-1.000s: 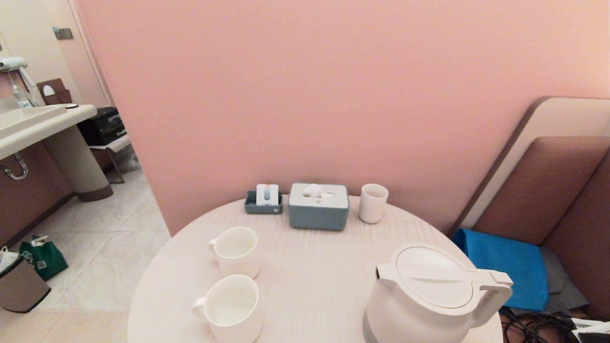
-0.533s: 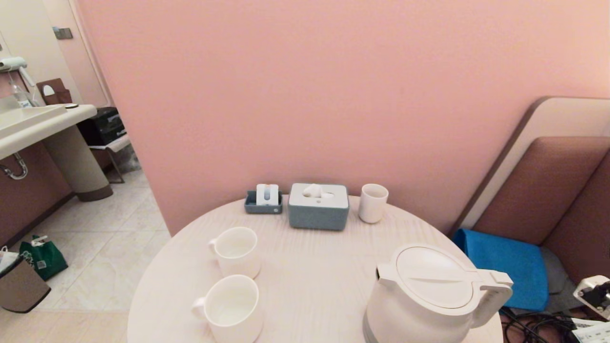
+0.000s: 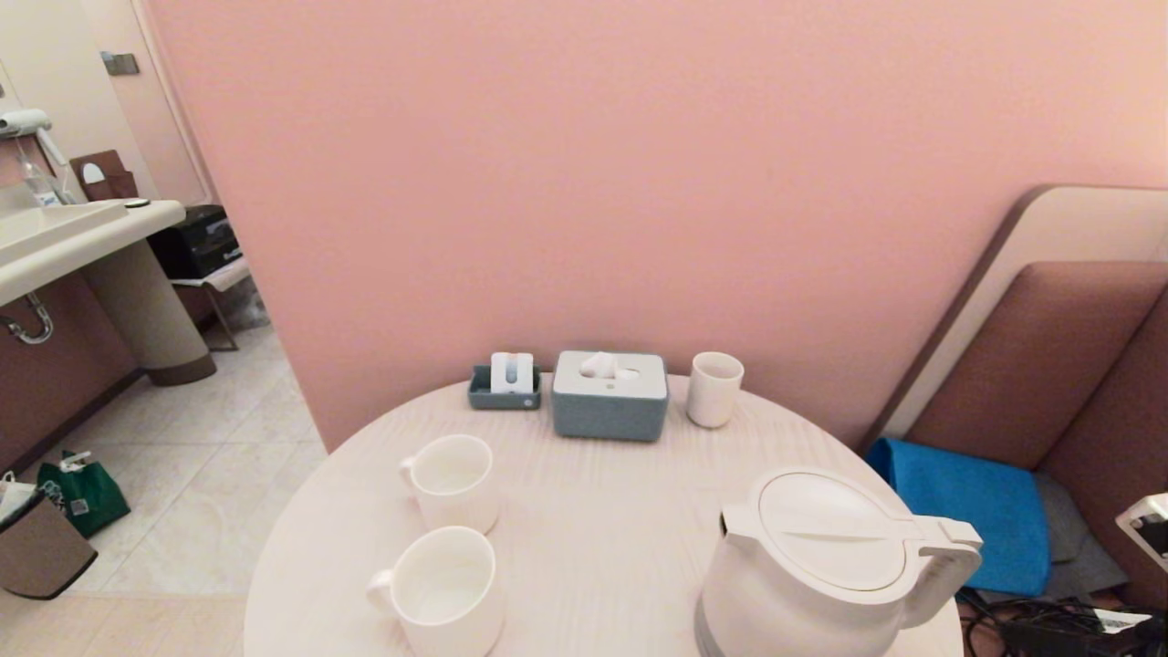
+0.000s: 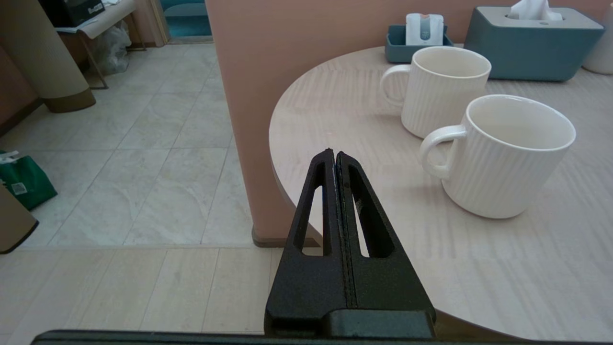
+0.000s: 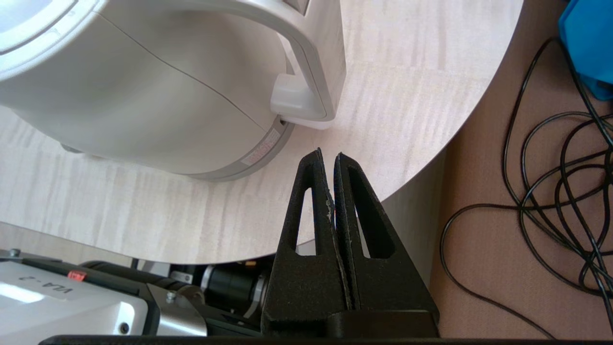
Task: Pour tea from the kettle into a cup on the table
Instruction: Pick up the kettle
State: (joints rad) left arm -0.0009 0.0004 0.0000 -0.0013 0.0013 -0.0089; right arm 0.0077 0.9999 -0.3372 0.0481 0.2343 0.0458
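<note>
The white kettle (image 3: pixel 821 557) stands upright near the front right edge of the round pale table (image 3: pixel 593 511), lid on, handle (image 5: pixel 316 57) pointing right. Two white mugs sit at the front left, one cup (image 3: pixel 443 589) nearer and one (image 3: pixel 452 479) behind it. In the right wrist view my right gripper (image 5: pixel 328 155) is shut on nothing, its tips over the tabletop and short of the base of the kettle's (image 5: pixel 143 86) handle. My left gripper (image 4: pixel 334 154) is shut and empty, parked off the table's left edge, pointing past the mugs.
A grey-blue tissue box (image 3: pixel 610 394), a small tray (image 3: pixel 504 385) and a handleless white tumbler (image 3: pixel 714 389) line the back against the pink wall. A blue cushion (image 3: pixel 967 511) and loose black cables (image 5: pixel 550 191) lie to the right of the table.
Part of my right arm came into the head view at the right edge and has since shifted a little. The kettle, the mugs and the left arm have not moved.
</note>
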